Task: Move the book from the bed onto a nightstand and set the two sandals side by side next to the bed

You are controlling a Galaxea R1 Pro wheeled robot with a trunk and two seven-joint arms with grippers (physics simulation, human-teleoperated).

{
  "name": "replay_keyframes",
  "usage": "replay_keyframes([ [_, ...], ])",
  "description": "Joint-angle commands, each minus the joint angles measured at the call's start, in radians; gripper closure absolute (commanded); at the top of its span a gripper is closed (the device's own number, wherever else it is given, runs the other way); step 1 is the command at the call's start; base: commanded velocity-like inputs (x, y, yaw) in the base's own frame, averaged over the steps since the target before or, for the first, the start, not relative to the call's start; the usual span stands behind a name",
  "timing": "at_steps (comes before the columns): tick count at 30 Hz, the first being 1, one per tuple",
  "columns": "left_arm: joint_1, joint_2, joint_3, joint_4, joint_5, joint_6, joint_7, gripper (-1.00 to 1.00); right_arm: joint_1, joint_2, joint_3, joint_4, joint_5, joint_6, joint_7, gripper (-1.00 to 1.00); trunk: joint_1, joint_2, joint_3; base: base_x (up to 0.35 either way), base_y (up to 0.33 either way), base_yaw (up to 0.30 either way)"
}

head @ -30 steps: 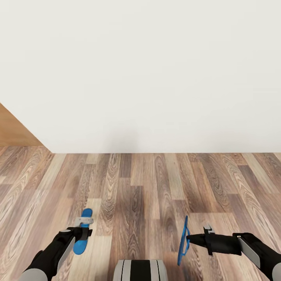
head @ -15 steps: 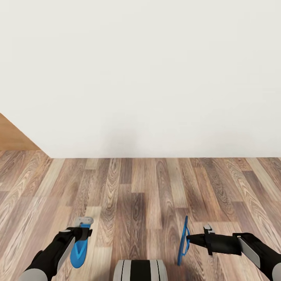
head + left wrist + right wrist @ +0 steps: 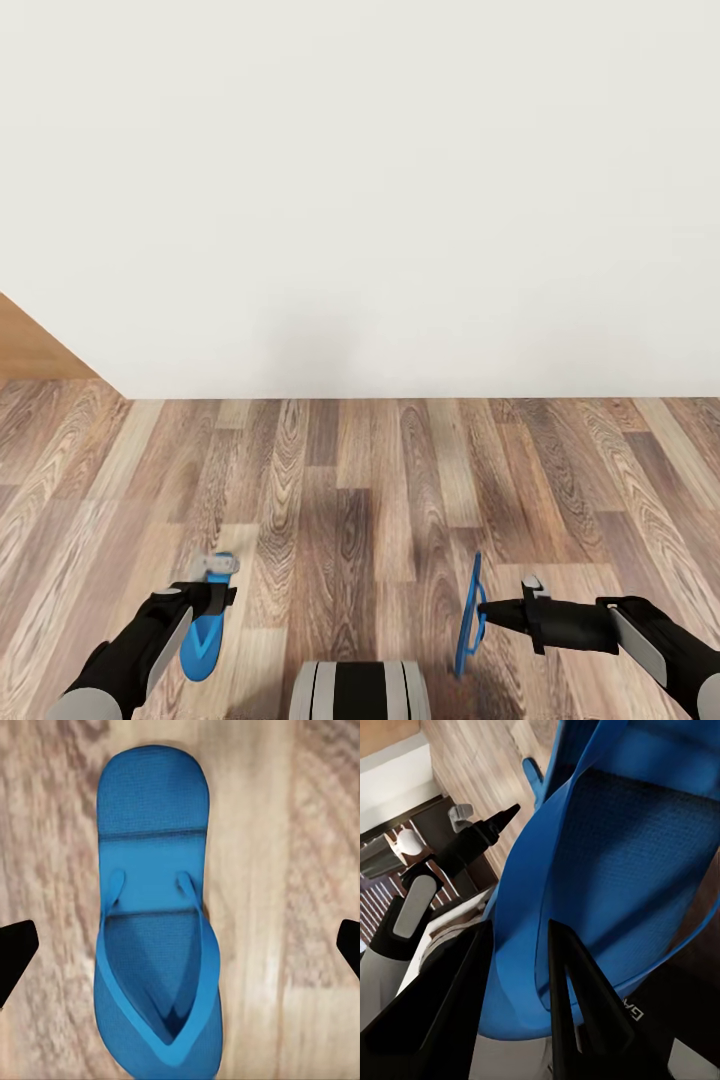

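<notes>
Sandal (image 3: 154, 922) now lies flat on the floor (image 3: 380, 480) beneath my left hand (image 3: 212, 588), which is open above it. My right hand (image 3: 487, 606) still grips the other sandal (image 3: 467, 618) on edge, unplaced.

The left gripper (image 3: 216, 578) partly hides one sandal (image 3: 203, 633).

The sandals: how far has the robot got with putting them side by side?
Not placed yet: one blue sandal lies flat on the wood floor beneath the open left gripper. In hand: the other sandal hangs on edge from the right gripper, pinched by its strap. Left: setting both down side by side. The book step cannot be judged from here.
</notes>
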Motion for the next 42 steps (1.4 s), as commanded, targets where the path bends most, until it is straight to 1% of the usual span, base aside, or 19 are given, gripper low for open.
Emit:
replay_keyframes([
  [1, 0.0, 0.001, -0.004, -0.002, 0.002, 0.005, 0.0, -1.0, -0.001, -0.001, 0.005, 0.0, -0.008, 0.008, 0.003, 1.0, 0.0, -0.001, -0.005, 0.0, 0.0, 0.0],
  [21, 0.001, 0.001, -0.003, -0.002, 0.002, 0.005, 0.0, -1.0, -0.001, -0.001, 0.005, 0.0, -0.008, 0.008, 0.003, 1.0, 0.009, -0.005, -0.082, 0.0, 0.0, 0.0],
  [29, 0.0, 0.002, -0.002, -0.002, 0.002, 0.005, 0.0, -1.0, -0.001, -0.001, 0.005, 0.0, -0.008, 0.008, 0.003, 1.0, 0.009, -0.005, -0.082, 0.0, 0.0, 0.0],
  [30, 0.001, 0.002, 0.002, -0.002, 0.002, 0.005, 0.001, -1.0, -0.001, -0.001, 0.005, 0.0, -0.008, 0.008, 0.003, 1.0, 0.009, -0.005, -0.082, 0.0, 0.0, 0.0],
  [31, 0.001, 0.003, 0.018, -0.002, 0.002, 0.005, 0.008, -1.0, -0.001, -0.001, 0.005, 0.0, -0.008, 0.008, 0.003, 1.0, 0.009, -0.005, -0.082, 0.0, 0.0, 0.0],
  [32, 0.0, 0.003, 0.026, -0.002, 0.002, 0.005, 0.013, -1.0, -0.001, -0.001, 0.005, 0.0, -0.008, 0.008, 0.003, 1.0, 0.009, -0.005, -0.082, 0.0, 0.0, 0.0],
  [33, 0.0, 0.002, 0.045, -0.002, 0.002, 0.005, 0.027, -1.0, -0.001, -0.001, 0.005, 0.0, -0.008, 0.008, 0.003, 1.0, 0.009, -0.005, -0.082, 0.0, 0.0, 0.0],
  [34, 0.0, 0.002, 0.055, -0.002, 0.002, 0.005, 0.036, -1.0, -0.001, -0.001, 0.005, 0.0, -0.008, 0.008, 0.003, 1.0, 0.009, -0.005, -0.082, 0.0, 0.0, 0.0],
  [35, 0.0, 0.001, 0.079, -0.003, 0.002, 0.005, 0.063, -1.0, -0.001, -0.001, 0.005, 0.0, -0.008, 0.008, 0.003, 1.0, 0.009, -0.005, -0.082, 0.0, 0.0, 0.0],
  [36, 0.0, 0.001, 0.089, -0.003, 0.002, 0.004, 0.077, -1.0, -0.001, -0.001, 0.005, 0.0, -0.008, 0.008, 0.003, 1.0, 0.009, -0.005, -0.082, 0.0, 0.0, 0.0],
  [39, 0.001, 0.0, 0.103, -0.003, 0.002, 0.004, 0.096, -1.0, -0.001, -0.002, 0.005, 0.0, -0.008, 0.008, 0.004, 1.0, 0.009, -0.005, -0.082, 0.0, 0.0, 0.0],
  [42, 0.0, 0.0, 0.104, -0.003, 0.003, 0.004, 0.099, -1.0, -0.001, -0.001, 0.005, 0.0, -0.008, 0.008, 0.004, 1.0, 0.009, -0.005, -0.082, 0.0, 0.0, 0.0],
])
